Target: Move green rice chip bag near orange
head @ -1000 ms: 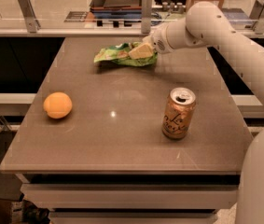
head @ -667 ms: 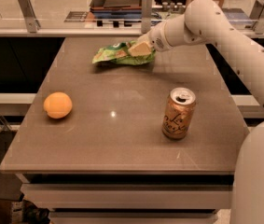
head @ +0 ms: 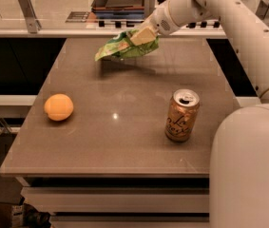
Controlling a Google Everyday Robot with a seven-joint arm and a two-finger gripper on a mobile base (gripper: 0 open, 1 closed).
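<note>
The green rice chip bag (head: 122, 46) is crumpled and bright green, lifted a little above the far part of the table. My gripper (head: 142, 36) is shut on the bag's right end and holds it in the air, with its shadow on the tabletop below. The orange (head: 58, 107) sits on the left side of the table, well apart from the bag, to the near left of it.
A tan-gold drink can (head: 182, 115) stands upright on the right side of the brown table (head: 115, 146). My white arm reaches in from the upper right. A counter with a rail and a tray (head: 120, 1) runs behind the table.
The bag has risen off the tabletop in my gripper and shifted slightly left. The orange and the can have not moved.
</note>
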